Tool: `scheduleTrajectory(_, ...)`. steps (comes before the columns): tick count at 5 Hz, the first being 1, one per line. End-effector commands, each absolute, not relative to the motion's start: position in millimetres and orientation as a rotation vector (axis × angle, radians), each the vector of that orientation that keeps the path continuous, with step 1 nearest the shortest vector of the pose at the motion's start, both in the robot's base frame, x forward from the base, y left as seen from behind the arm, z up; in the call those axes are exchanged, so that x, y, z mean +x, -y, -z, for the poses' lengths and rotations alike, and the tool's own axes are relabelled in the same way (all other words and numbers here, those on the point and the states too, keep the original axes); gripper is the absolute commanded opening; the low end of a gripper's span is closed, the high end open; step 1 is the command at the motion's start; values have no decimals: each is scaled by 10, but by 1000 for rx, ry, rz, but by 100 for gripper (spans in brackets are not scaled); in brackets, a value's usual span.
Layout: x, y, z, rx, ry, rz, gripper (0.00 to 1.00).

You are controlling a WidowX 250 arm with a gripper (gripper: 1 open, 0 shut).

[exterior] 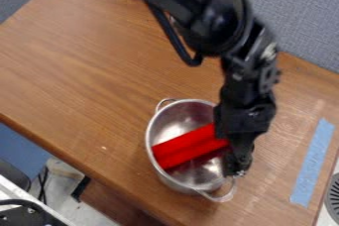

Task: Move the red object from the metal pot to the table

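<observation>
The worktop [93,61] is a broad brown surface with visible wood grain, set at a slant across the view. Over it, from the top, comes the black robot arm [201,14], dark and somewhat blurred, with a cable looping off its side.

The metal pot [205,176] stands on the worktop, round and silver, its inner wall shiny and its rim catching the light. Two small loop handles stick out from opposite sides of the rim. The black gripper [236,149] hangs over the side of the pot nearer the tape and covers part of the rim. Its fingertips are too dark and blurred to read, so I cannot tell whether it is wide or narrow, or whether it touches the block.

A strip of light blue tape [312,163] lies flat on the worktop, well apart from the pot.

The red object [188,147] is inside the pot, lying at a slant across it. It is a bright, even red, elongated and blocky, with flat sides and fairly straight edges. The end toward the gripper is partly hidden behind the dark fingers.
</observation>
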State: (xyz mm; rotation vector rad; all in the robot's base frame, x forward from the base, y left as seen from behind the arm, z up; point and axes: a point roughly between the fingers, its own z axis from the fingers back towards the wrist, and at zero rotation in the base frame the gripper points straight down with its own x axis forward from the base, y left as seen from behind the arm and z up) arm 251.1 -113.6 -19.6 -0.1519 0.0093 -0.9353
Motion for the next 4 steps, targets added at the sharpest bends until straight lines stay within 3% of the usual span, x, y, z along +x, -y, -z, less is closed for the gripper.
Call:
scheduleTrajectory(1,2399,1058,-67,-164,18,985,100)
scheduleTrajectory(2,2265,1035,-242,-162,14,1049,0)
scheduleTrajectory(3,2156,959,-536,-160,2,1106,0)
scheduleTrajectory(4,2218,1035,-719,-158,20,1049,0)
